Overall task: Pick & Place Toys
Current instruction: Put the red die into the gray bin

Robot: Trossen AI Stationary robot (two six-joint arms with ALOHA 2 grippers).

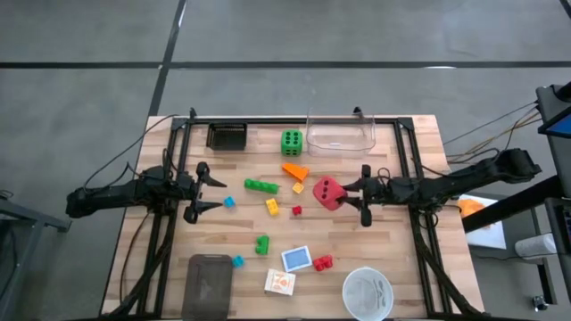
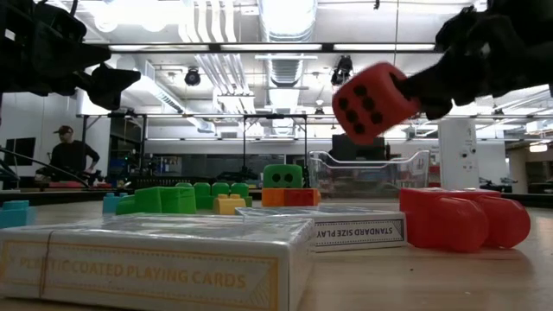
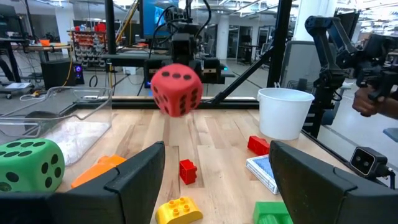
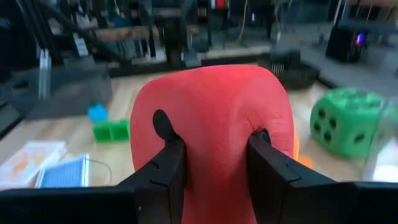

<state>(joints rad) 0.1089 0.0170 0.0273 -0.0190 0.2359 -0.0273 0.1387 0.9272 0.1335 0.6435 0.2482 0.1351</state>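
A red dotted die (image 1: 326,192) hangs in the air right of the table's middle, with my right gripper (image 1: 346,191) shut on it; the low view shows the die (image 2: 373,101) high above the table. My left gripper (image 1: 212,191) stands open at the left, pointing level toward the middle, with nothing between its fingers (image 3: 137,180). A green die (image 1: 292,141) rests on the table at the far side. Small bricks lie between the arms: green (image 1: 260,185), orange (image 1: 295,171), yellow (image 1: 272,206), red (image 1: 297,210). Two card packs (image 1: 297,259) (image 1: 280,283) lie near the front. My right gripper pinches the red die between its two fingers (image 4: 163,174), one on each of two opposite sides (image 4: 193,149). The soft sides are dented in where the fingers sit. The fingers come in about level from the table's right. The die is lifted clear of the table.
A clear plastic tub (image 1: 341,134) stands at the far edge, right of the green die. A round white bowl (image 1: 368,292) sits at the near right. A dark tray (image 1: 227,135) is at the far left and a grey lid (image 1: 207,283) at the near left.
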